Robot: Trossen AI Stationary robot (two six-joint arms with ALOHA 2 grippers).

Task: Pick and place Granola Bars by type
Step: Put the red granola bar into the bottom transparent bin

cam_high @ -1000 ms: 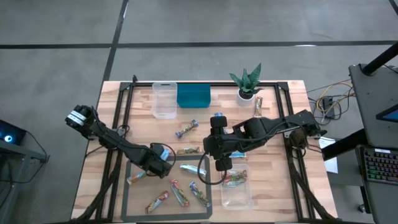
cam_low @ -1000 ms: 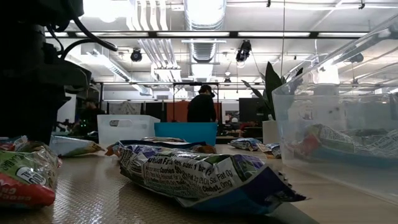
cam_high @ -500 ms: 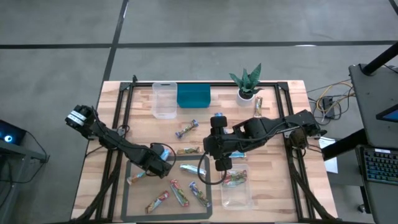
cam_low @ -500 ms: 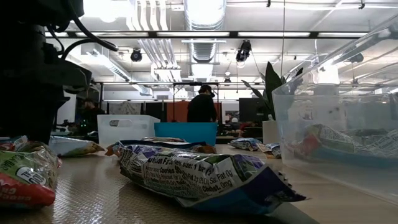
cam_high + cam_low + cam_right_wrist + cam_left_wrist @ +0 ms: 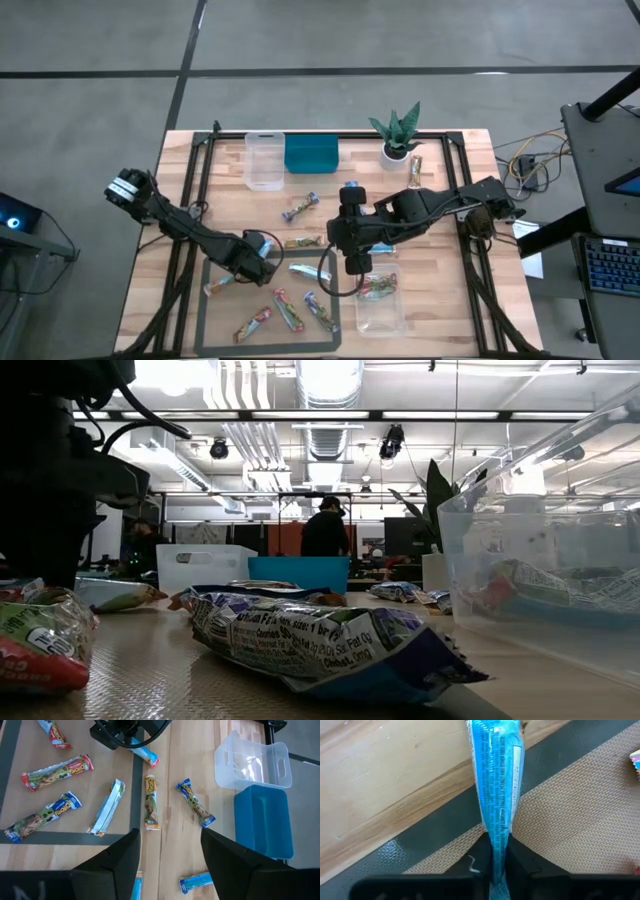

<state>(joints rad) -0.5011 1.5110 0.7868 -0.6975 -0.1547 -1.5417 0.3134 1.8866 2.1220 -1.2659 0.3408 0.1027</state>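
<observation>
My left gripper [image 5: 262, 250] [image 5: 496, 870] is low over the far edge of the dark mat [image 5: 205, 320], shut on a bright blue granola bar [image 5: 495, 775] [image 5: 145, 754]. My right gripper [image 5: 358, 262] [image 5: 170, 865] hangs open above the mat's right edge, beside the near clear tub [image 5: 380, 312], which holds a few bars [image 5: 377, 289]. A silvery-white bar [image 5: 305, 270] [image 5: 107, 806] lies flat between the two grippers. Mixed green, red and brown bars [image 5: 290, 310] [image 5: 57, 772] lie flat on the mat. A brown bar [image 5: 303, 242] and a blue-ended bar [image 5: 300, 207] lie on the wood. My left gripper pinches the blue bar's near end [image 5: 496, 827] between its two fingers [image 5: 520, 865], the wrapper standing on edge. The fingers point almost straight down, one on each side of the bar. Its free end [image 5: 492, 740] reaches past the mat's border over the wood; lifted or resting, I cannot tell.
An empty clear tub [image 5: 264, 160] and a teal bin [image 5: 311, 155] stand at the table's far edge, with a potted plant [image 5: 398, 135] and one more bar [image 5: 415, 168] to their right. Black frame rails [image 5: 190, 190] run along both table sides.
</observation>
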